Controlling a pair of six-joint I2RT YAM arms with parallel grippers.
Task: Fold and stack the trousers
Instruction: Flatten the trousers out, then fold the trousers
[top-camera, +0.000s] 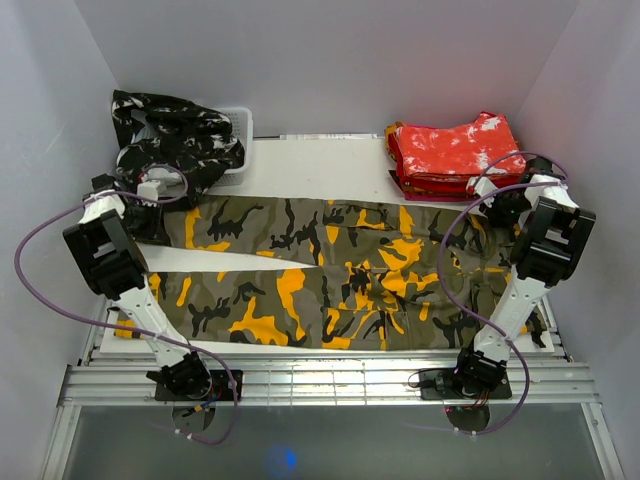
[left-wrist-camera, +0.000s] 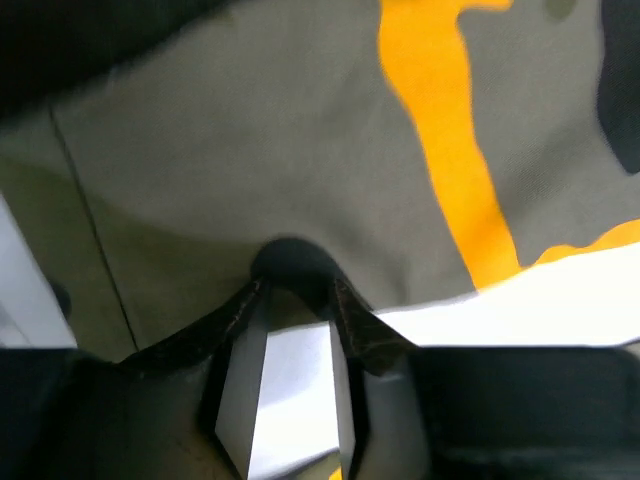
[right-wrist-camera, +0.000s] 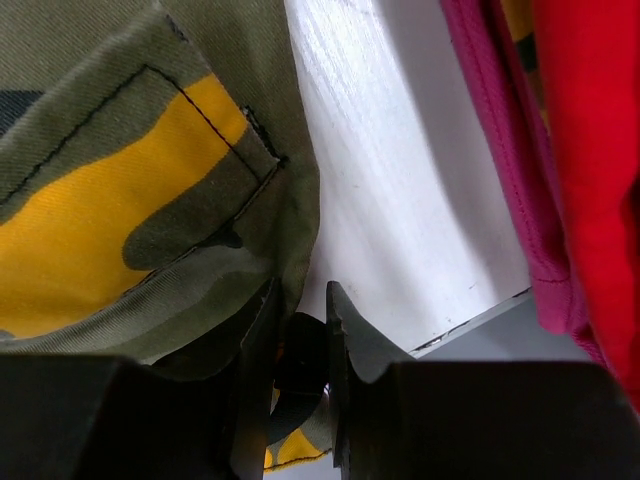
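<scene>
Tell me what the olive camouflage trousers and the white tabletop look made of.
Olive camouflage trousers: woven twill-like cloth, matte; fine weave and stitched pocket seams show. White tabletop: hard smooth board, probably painted or laminated; slight sheen with faint streaks.

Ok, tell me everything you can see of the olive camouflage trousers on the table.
The olive trousers are woven-looking cloth with orange-yellow and black patches, spread flat on the white table, waist at the right, legs parting toward the left. A stitched pocket shows near the waist. The left gripper is over the far leg's end with its fingers still partly open; the right gripper pinches the waist's far corner.
</scene>
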